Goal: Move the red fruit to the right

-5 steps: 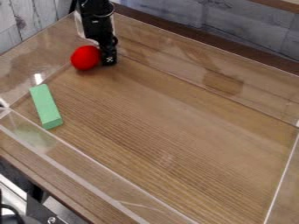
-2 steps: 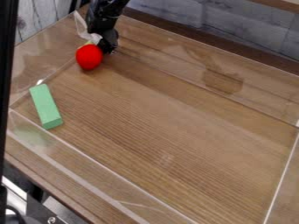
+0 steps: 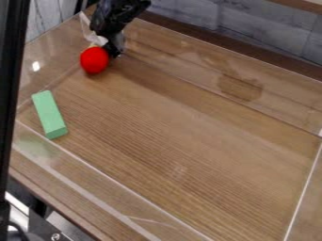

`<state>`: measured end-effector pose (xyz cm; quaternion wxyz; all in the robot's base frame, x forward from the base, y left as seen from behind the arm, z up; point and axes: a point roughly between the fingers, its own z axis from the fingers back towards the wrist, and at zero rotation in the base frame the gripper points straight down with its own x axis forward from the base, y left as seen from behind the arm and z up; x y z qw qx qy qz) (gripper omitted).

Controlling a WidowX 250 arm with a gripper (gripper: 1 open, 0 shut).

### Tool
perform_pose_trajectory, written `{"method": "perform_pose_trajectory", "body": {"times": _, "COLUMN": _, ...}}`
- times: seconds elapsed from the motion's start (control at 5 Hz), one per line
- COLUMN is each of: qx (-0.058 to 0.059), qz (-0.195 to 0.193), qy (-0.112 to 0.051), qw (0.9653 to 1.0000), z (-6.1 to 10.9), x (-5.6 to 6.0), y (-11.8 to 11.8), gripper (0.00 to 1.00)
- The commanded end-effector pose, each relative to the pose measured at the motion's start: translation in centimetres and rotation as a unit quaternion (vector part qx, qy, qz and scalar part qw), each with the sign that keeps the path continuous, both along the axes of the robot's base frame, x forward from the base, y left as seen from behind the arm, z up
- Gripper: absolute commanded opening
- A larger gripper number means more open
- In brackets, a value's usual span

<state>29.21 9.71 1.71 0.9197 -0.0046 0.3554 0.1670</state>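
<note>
Wooden table (image 3: 201, 132), grey plank wall (image 3: 270, 28)

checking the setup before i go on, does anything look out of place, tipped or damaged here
Nothing stands out. The small glossy red round fruit sits intact on the wooden table beside the black gripper, and the flat green rectangular block lies flat near the left edge.

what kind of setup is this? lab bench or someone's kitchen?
Probably a lab test bench, not a kitchen. A wooden table is fenced by low clear walls, and it holds only toy props: a red fruit beside the gripper and a green block.
</note>
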Motion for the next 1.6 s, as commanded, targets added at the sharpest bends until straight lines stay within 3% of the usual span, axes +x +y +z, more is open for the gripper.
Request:
{"method": "perform_pose_trajectory", "body": {"times": 0.0, "qx": 0.002, "qz": -0.036, "qy": 0.002, "qw": 0.9993, "z": 0.5, "x": -0.8, "y": 1.0, "gripper": 1.0}}
{"method": "perform_pose_trajectory", "body": {"times": 0.2, "qx": 0.001, "qz": -0.06, "qy": 0.007, "qw": 0.9982, "z": 1.1, "x": -1.6, "y": 0.4, "gripper": 0.0}}
{"method": "perform_pose_trajectory", "body": {"times": 0.4, "qx": 0.002, "qz": -0.082, "qy": 0.012, "qw": 0.9965, "z": 1.5, "x": -2.5, "y": -0.2, "gripper": 0.0}}
{"method": "perform_pose_trajectory", "body": {"times": 0.6, "qx": -0.001, "qz": -0.069, "qy": 0.015, "qw": 0.9975, "z": 1.9, "x": -2.9, "y": -0.7, "gripper": 0.0}}
{"method": "perform_pose_trajectory", "body": {"times": 0.8, "qx": -0.01, "qz": -0.057, "qy": 0.013, "qw": 0.9982, "z": 2.7, "x": -3.1, "y": -1.4, "gripper": 0.0}}
{"method": "perform_pose_trajectory", "body": {"times": 1.4, "qx": -0.041, "qz": -0.104, "qy": 0.006, "qw": 0.9937, "z": 5.1, "x": -4.3, "y": -4.0, "gripper": 0.0}}
